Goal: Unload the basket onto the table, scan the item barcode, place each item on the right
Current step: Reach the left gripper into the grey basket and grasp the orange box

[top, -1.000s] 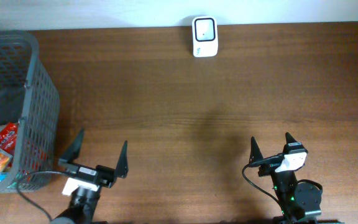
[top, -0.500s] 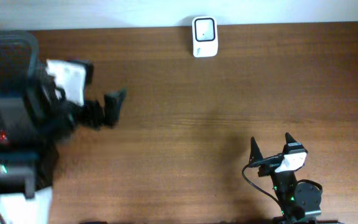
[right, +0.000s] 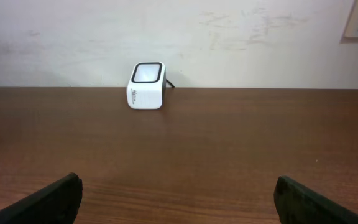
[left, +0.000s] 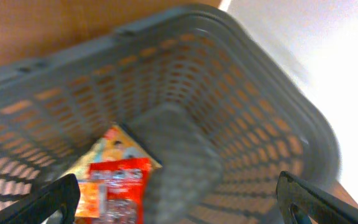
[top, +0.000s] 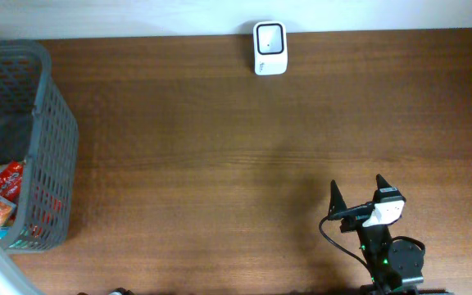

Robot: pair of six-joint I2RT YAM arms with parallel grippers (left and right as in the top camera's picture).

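- Left end effector (left: 179,196), jaws wide apart, hangs over the grey basket (left: 272,130) — red packet (left: 120,186) below it (slightly left of centre).
- Right end effector (top: 356,184), also apart, sits far across the bench (top: 220,147).

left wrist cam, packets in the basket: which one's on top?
The orange packet. It lies over the lower part of the red packet, whose printed face shows only above and beside it. Both sit at the bottom of the grey basket.
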